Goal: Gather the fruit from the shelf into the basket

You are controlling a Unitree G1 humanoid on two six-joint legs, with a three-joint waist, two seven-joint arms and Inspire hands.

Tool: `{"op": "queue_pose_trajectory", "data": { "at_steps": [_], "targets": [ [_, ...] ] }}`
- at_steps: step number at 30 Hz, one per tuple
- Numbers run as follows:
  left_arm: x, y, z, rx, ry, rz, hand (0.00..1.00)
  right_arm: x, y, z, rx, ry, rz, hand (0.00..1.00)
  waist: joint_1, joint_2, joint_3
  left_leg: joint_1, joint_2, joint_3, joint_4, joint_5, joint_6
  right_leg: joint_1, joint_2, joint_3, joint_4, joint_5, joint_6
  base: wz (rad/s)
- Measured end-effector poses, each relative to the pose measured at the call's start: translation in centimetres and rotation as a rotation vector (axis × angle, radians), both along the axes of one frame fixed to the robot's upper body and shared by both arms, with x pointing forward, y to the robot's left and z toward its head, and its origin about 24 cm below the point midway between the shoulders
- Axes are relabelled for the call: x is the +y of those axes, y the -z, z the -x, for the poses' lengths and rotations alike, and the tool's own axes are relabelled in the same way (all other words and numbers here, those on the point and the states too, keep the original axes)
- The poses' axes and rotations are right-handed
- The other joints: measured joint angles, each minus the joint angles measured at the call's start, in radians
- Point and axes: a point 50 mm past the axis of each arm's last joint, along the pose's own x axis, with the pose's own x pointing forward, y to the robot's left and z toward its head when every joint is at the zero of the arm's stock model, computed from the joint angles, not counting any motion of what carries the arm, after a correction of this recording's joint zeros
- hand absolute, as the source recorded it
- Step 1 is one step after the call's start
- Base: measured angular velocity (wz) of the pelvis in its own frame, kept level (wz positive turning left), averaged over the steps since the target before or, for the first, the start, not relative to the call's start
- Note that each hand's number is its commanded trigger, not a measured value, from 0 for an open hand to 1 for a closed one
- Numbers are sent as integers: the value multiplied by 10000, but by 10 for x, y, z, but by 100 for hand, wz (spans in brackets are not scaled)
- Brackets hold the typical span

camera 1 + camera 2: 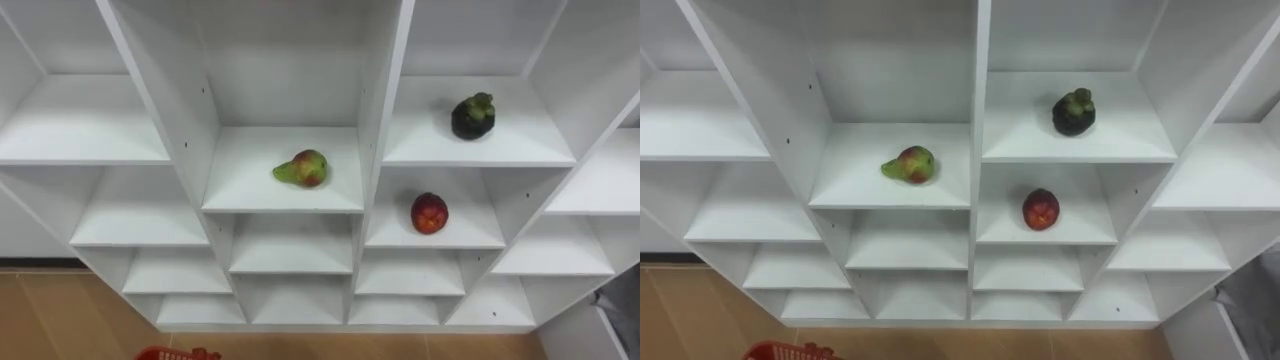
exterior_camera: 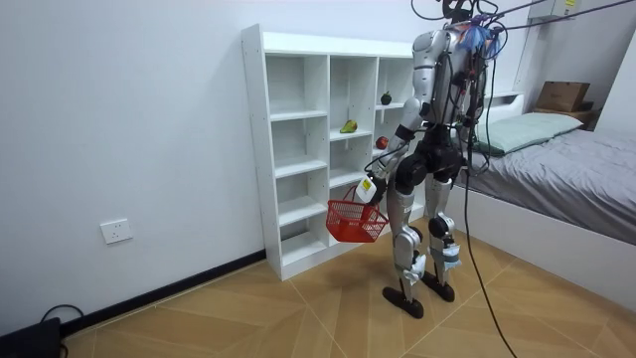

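My left robot hand is clenched round the handle of the red basket. In the closet, the pear lies in the middle bay. The mangosteen sits one bay right, with the peach below it. They look light, smooth and prone to roll. I'd cup the pear around its belly.

Shelves: pear, mangosteen, peach (red)

Room bright and evenly lit, light soft. White closet showed no glare; compartment backs and shelf undersides shaded pale grey. Eye views bent closet uprights outward toward edges.
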Motion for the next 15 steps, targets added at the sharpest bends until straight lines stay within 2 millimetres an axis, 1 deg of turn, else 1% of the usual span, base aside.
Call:
{"op": "queue_pose_trajectory", "data": {
  "at_steps": [8, 10, 13, 15],
  "targets": [
    [0, 0, -1, -53, 19, 3, 100, 0, 0, -1, -127, -6, 37, 0, -6, 24, 8, 4, 3, 31, 2, 0, 0, -7, -1, 12, 5, 1, -1, 0],
    [0, 0, -1, -56, 18, 4, 100, 0, 0, -1, -146, -13, 49, 0, -10, 61, 25, -3, 4, 29, 1, 0, 0, -11, -1, 20, 5, 1, -1, 0],
    [-1, 0, -2, -91, 40, 7, 100, -1, -1, -2, -244, 2, 121, 0, -9, 141, -22, -21, 5, 34, -9, 0, 0, -47, 2, 47, 12, 1, 0, -1],
    [-1, -1, -2, -193, 71, 5, 100, -1, -1, -4, -394, 19, 162, 0, -9, 150, -41, -13, 7, 76, -11, 0, 0, -62, 3, 85, 29, 2, 0, -5]
  ]
}}
